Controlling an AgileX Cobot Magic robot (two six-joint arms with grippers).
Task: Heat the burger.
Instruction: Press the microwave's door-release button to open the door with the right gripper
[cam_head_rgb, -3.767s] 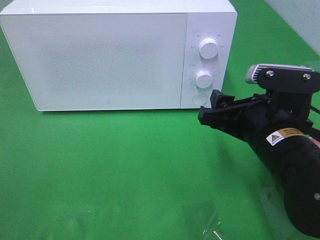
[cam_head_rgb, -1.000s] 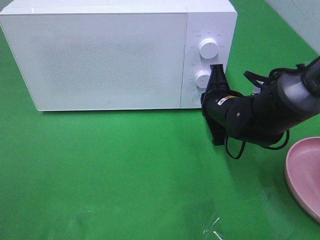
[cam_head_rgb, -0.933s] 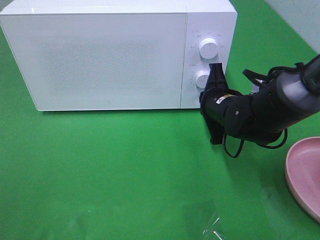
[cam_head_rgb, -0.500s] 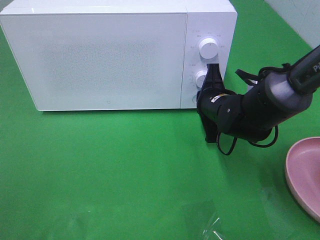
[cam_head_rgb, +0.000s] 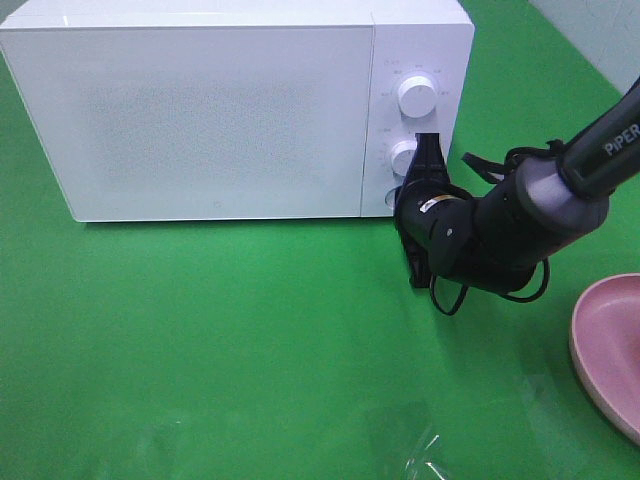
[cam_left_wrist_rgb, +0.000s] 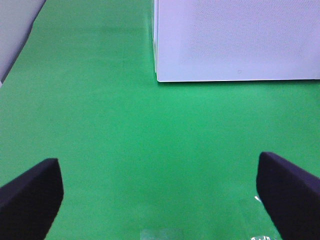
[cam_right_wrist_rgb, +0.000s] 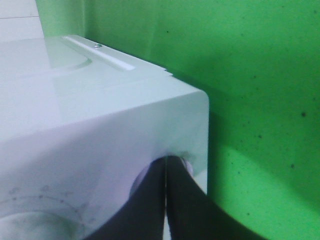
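Note:
The burger is out of view in every frame. A white microwave (cam_head_rgb: 220, 110) stands at the back with its door closed. My right gripper (cam_head_rgb: 402, 197) is shut, its tips pressed together against the round button (cam_right_wrist_rgb: 186, 165) at the lower corner of the microwave's control panel (cam_head_rgb: 415, 120), below the two knobs. The right wrist view shows the joined fingertips (cam_right_wrist_rgb: 167, 162) touching the panel there. My left gripper (cam_left_wrist_rgb: 160, 200) is open above bare green cloth in front of the microwave's left corner (cam_left_wrist_rgb: 159, 77), holding nothing; it does not show in the exterior view.
A pink plate (cam_head_rgb: 605, 350) sits at the right edge of the green table, with nothing visible on it. A scrap of clear plastic (cam_head_rgb: 425, 455) lies near the front edge. The right arm (cam_head_rgb: 520, 215) stretches from the right across to the panel.
The right gripper has crept leftward until its tips reach the panel's lower button. Earlier it hovered upright farther right and nearer. The left arm has not moved.

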